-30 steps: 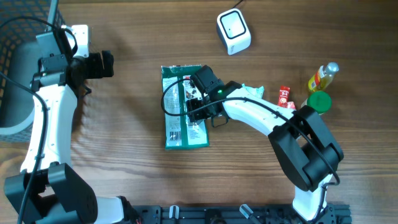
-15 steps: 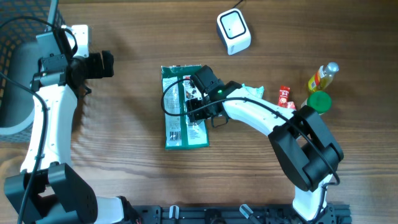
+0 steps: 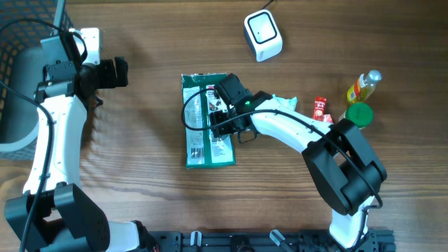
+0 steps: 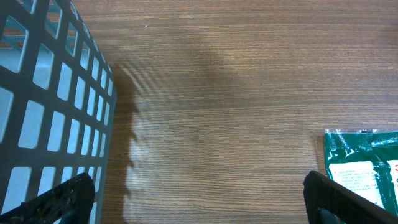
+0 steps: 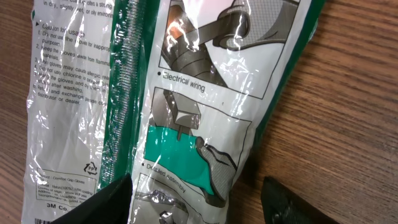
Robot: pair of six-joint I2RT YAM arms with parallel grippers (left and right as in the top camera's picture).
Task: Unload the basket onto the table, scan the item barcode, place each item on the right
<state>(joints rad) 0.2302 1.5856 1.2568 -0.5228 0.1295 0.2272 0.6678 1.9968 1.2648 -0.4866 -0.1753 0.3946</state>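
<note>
The right gripper (image 5: 196,204) hangs low over the glove packet (image 5: 205,93) with its claw released: one dark finger sits over the packet's central seam and the other just past its edge, with only glossy film between them. Whether the tips touch the wrapper cannot be told. The packet lies flat on the wooden table (image 3: 140,182) near the middle, printed back upward and its long side running from 12 to 6 o'clock. A barcode can be made out among the text and pictures. The likeliest slip from here is a poor grasp. The film is slick, crinkled and flat on the wood, so closing fingers may skid off or pinch one loose fold, and the packet would sag or drop on the lift. The code may also face away from the reader, or glare on the plastic may spoil the read. From the packet, a red sachet (image 3: 320,108), a green lid (image 3: 359,114) and a small yellow bottle (image 3: 364,87) crowd the 3 o'clock side, where a wide swing of the arm could knock them. The white scanner (image 3: 262,35) waits farther off at about 1 o'clock. Out at 10 o'clock the left gripper (image 4: 202,202) hovers over bare wood with its jaws spread wide and empty, beside the dark mesh basket (image 3: 17,42).
</note>
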